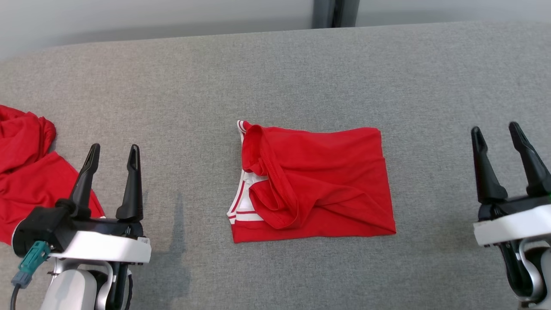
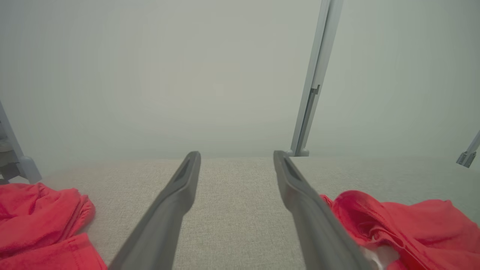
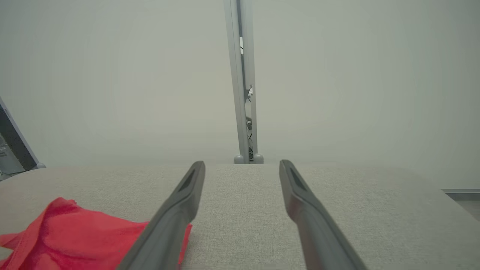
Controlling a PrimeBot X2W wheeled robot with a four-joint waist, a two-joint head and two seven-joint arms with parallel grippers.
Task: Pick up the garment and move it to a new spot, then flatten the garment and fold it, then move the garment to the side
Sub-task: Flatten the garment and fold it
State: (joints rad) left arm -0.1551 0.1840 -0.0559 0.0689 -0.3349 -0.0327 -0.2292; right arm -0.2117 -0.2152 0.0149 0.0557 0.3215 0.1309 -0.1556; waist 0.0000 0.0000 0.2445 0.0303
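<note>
Fingers first: the left fingers (image 1: 132, 185) stood spread wide with nothing between them, off to the left of the garment (image 1: 318, 181) and a touch nearer the robot, clear of its cloth. On the other side, the right fingers (image 1: 484, 172) were parted just as wide and just as bare, well out to the right of the garment and not touching it.

And the garment itself lay red on the grey surface (image 1: 275, 73), folded into a rough rectangle between the two sets of fingers. White striped trim peeked out along its left edge, and a rumpled fold of red sat bunched over its left half (not the tidiest fold, that one); its right half lay smoother.

Far to the left of the garment, beyond the left fingers, a second red garment (image 1: 26, 172) sat in a loose heap, cut off by the edge of the head view. Whether it touched that arm, I couldn't tell. Straight beyond the garment, past the far edge of the surface, stood a grey post (image 1: 335, 13).
</note>
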